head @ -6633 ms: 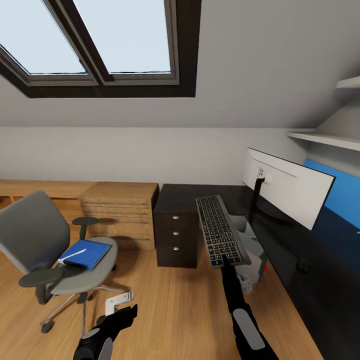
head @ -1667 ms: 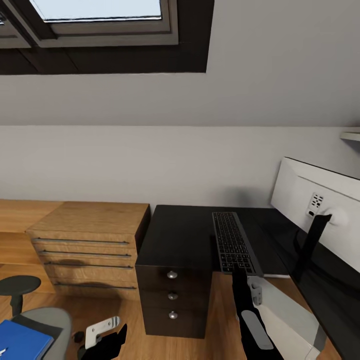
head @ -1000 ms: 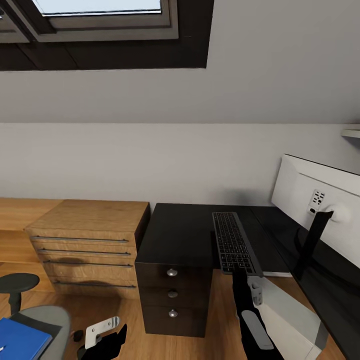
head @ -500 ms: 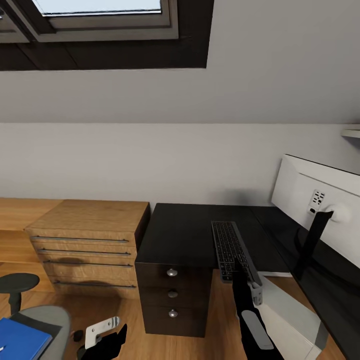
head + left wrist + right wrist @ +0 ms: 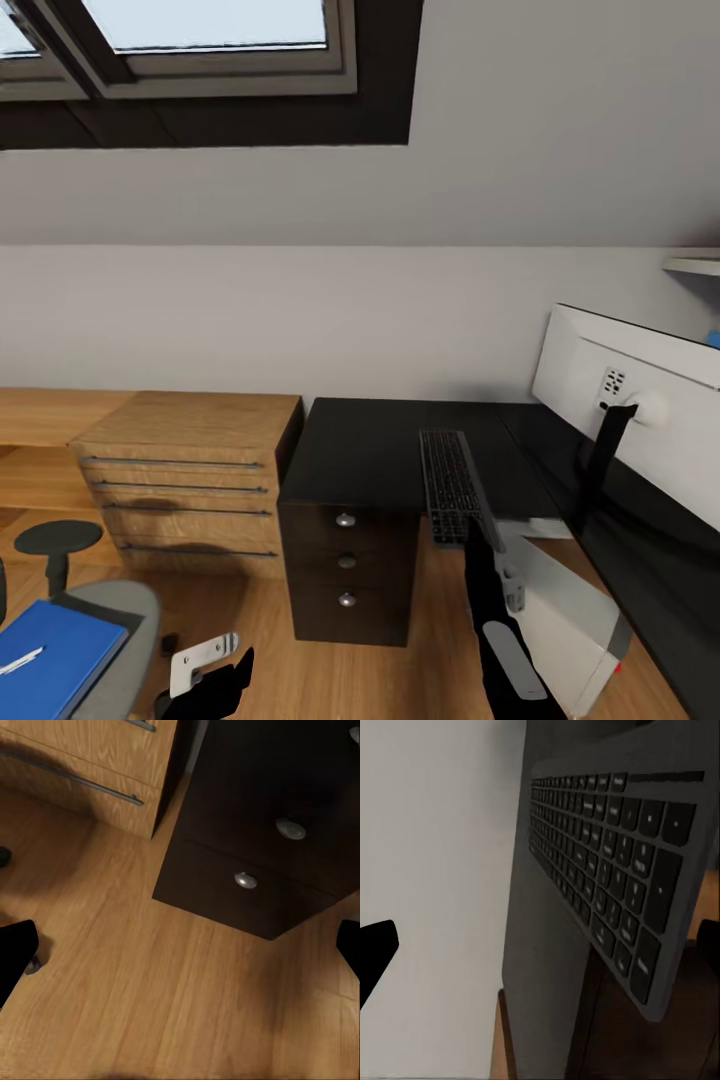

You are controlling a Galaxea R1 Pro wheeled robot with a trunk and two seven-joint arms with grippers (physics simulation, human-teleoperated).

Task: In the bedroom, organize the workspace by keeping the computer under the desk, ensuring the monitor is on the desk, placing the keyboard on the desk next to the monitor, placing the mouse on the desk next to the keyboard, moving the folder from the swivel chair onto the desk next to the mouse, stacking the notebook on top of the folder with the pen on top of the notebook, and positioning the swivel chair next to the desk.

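1. A moment ago I held the keyboard (image 5: 451, 485) up above the tabletop (image 5: 370, 450). Now its far end lies low on the black top in the middle of the head view, and its near end hangs past the front edge.
2. My right hand (image 5: 480, 535) has let go. In the right wrist view its two dark fingertips (image 5: 376, 952) sit wide apart at the frame edges, with the keys between them but not pinched.
3. My left hand (image 5: 205, 668) is low in the lower left of the head view. Its tips are wide apart too, with nothing between them but wood floor (image 5: 150, 1005).
4. The monitor (image 5: 640, 385) stands on the tabletop at the right, with its white back to me. The keyboard is near its foot.
5. The computer (image 5: 565, 610) is a pale box on the floor at the lower right, below the keyboard's near end.
6. The blue folder (image 5: 50, 655) lies on the swivel chair (image 5: 115, 640) in the lower left corner, with the white pen (image 5: 18, 662) on top.
7. I think the keyboard step is almost done. It may tip off, so it needs a push further on.
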